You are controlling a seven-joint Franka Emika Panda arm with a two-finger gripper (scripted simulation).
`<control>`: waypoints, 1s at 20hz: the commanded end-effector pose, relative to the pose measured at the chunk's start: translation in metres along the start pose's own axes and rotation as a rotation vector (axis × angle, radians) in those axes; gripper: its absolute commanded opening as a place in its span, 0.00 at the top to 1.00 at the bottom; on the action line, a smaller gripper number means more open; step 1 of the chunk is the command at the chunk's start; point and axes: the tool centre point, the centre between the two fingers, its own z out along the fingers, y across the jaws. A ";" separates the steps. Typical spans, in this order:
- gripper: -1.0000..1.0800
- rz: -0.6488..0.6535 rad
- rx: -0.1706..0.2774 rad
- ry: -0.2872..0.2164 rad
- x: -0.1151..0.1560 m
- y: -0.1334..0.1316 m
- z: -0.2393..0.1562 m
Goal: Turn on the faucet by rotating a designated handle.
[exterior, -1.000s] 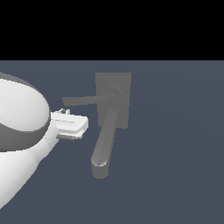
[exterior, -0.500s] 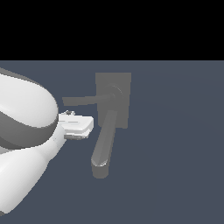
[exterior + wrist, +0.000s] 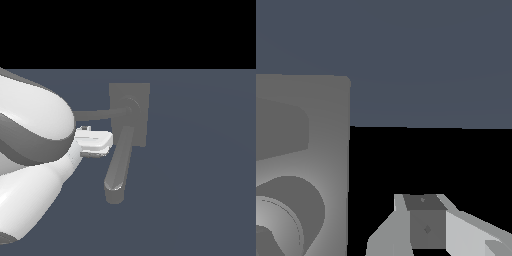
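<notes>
The grey faucet [image 3: 131, 111] has a flat rectangular base plate [image 3: 141, 95] and a round hub. Its thick spout [image 3: 119, 165] runs toward the front. The handle [image 3: 97, 115], a thin grey bar, sticks out from the hub toward the exterior view's left, its far end hidden behind my white arm. My gripper [image 3: 102, 145] sits just below the handle in the exterior view and close beside the spout; I cannot tell whether it touches either. The wrist view shows the base plate [image 3: 316, 130], part of the hub [image 3: 286, 215] and one finger [image 3: 426, 225]. The jaw gap is not visible.
My bulky white arm [image 3: 30, 150] fills the exterior view's left side and hides whatever lies behind it. A plain blue-grey floor [image 3: 200, 175] surrounds the faucet.
My arm and gripper have shifted toward the exterior view's right, closer to the spout and under the handle. The faucet looks unchanged.
</notes>
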 end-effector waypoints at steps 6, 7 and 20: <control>1.00 0.000 0.000 0.000 -0.019 0.002 0.000; 1.00 0.000 0.000 0.000 -0.023 0.003 0.000; 1.00 -0.002 0.004 0.006 -0.058 0.005 0.000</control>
